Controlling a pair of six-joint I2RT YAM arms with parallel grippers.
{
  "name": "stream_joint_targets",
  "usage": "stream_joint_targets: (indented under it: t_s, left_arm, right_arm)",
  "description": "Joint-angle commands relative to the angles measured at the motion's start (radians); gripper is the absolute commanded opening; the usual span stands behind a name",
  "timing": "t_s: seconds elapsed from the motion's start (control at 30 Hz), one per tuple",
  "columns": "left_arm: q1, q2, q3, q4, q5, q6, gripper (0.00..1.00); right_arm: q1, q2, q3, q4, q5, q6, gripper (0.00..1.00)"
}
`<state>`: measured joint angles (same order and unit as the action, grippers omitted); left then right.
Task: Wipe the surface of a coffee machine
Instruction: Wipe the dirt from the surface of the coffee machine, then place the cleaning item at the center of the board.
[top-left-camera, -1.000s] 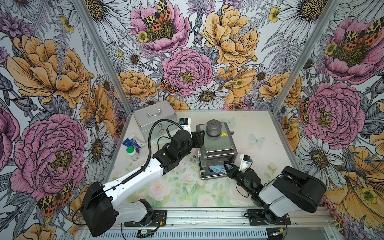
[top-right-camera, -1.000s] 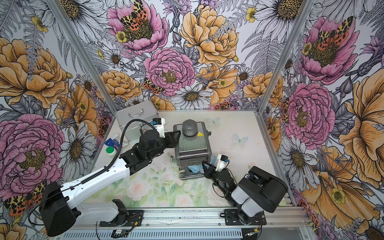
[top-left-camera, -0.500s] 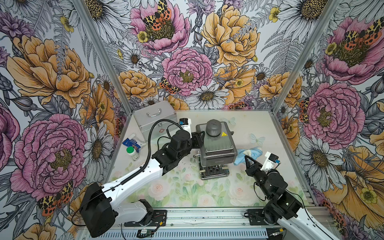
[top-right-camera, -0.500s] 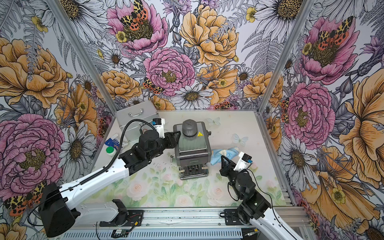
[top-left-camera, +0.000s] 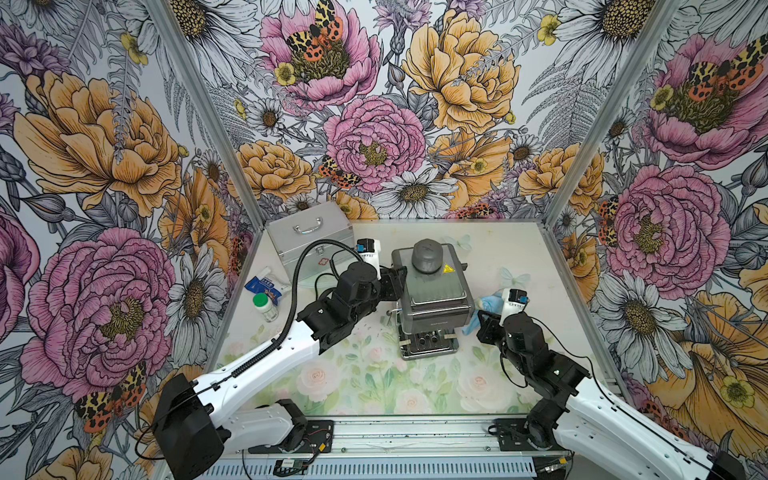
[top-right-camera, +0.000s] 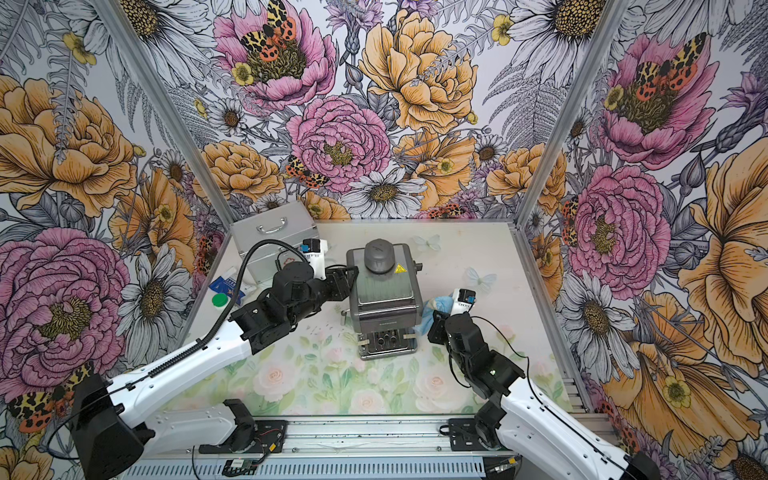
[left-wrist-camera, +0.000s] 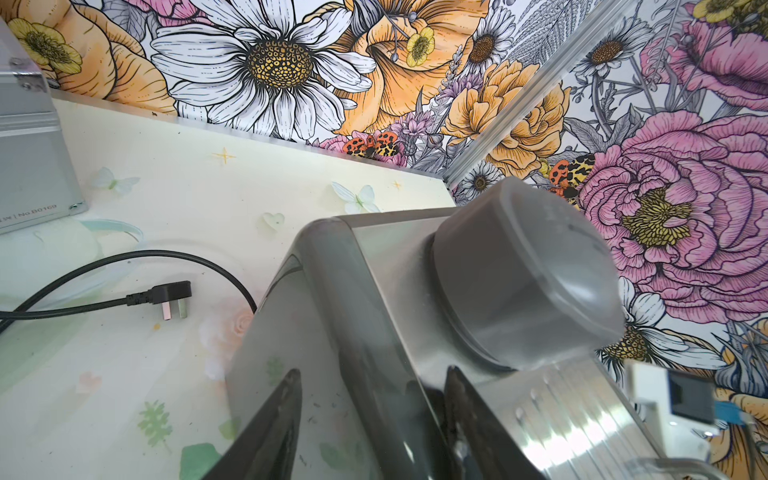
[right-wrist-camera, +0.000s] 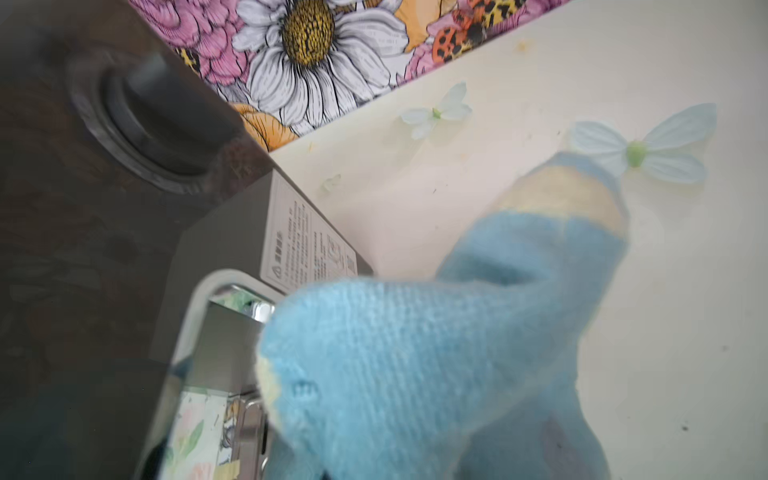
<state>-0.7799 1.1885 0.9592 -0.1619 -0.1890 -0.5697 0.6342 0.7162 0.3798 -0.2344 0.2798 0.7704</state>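
table (top-left-camera: 353, 386) | on it: coffee machine (top-left-camera: 434, 299), silver case (top-left-camera: 309, 237), green-lidded jar (top-left-camera: 264, 306), blue packet (top-left-camera: 261, 286)

A blue cloth (right-wrist-camera: 436, 365), blurred in the right wrist view, hides the fingertips of the right gripper (top-left-camera: 482, 323) there. Print on the label (right-wrist-camera: 307, 245) of the coffee machine (right-wrist-camera: 104, 249) is too small to read.

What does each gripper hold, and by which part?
Right gripper: the blue cloth, by one bunched end. Left gripper: fingers straddle the coffee machine's upper edge; grip unclear.
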Motion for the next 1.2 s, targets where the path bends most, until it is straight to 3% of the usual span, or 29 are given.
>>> stream_joint_targets:
  t_s: [0.0, 0.23, 0.47, 0.53, 0.6, 0.67, 0.83, 0.93, 1.03, 1.07, 1.1, 1.17]
  left_arm:
    - [0.009, 0.027, -0.019, -0.143, 0.019, 0.035, 0.55]
    - [0.009, 0.027, -0.011, -0.156, 0.011, 0.064, 0.56]
    - [0.010, -0.003, 0.058, -0.250, -0.085, 0.150, 0.61]
    - [0.010, -0.016, 0.083, -0.284, -0.132, 0.169, 0.69]
    - [0.012, -0.035, 0.104, -0.312, -0.178, 0.182, 0.87]
    - [0.013, -0.057, 0.103, -0.315, -0.200, 0.181, 0.97]
    - [0.030, -0.078, 0.084, -0.314, -0.219, 0.154, 0.99]
    - [0.050, -0.072, 0.076, -0.312, -0.224, 0.138, 0.98]
    - [0.065, -0.071, 0.079, -0.314, -0.239, 0.139, 0.99]
    - [0.065, -0.075, 0.083, -0.314, -0.250, 0.145, 0.99]
    - [0.065, -0.079, 0.089, -0.316, -0.263, 0.159, 0.99]
    - [0.061, -0.083, 0.111, -0.339, -0.308, 0.189, 0.99]
  right_arm:
    - [-0.006, 0.022, -0.041, 0.080, -0.048, 0.008, 0.00]
    - [-0.081, 0.290, 0.083, 0.044, -0.183, -0.104, 0.00]
    - [-0.237, 0.333, 0.259, -0.038, -0.159, -0.200, 0.00]
    - [-0.295, 0.380, 0.313, -0.067, -0.176, -0.203, 0.00]
    - [-0.347, 0.463, 0.345, -0.076, -0.204, -0.196, 0.00]
    - [-0.380, 0.563, 0.379, -0.075, -0.251, -0.188, 0.00]
    - [-0.426, 0.772, 0.469, -0.033, -0.299, -0.229, 0.00]
    - [-0.441, 0.840, 0.519, -0.012, -0.317, -0.272, 0.13]
    - [-0.452, 0.845, 0.549, -0.035, -0.307, -0.279, 0.31]
    - [-0.453, 0.832, 0.547, -0.041, -0.292, -0.280, 0.39]
    - [-0.455, 0.814, 0.542, -0.054, -0.272, -0.280, 0.54]
    - [-0.454, 0.774, 0.544, -0.095, -0.224, -0.276, 0.68]
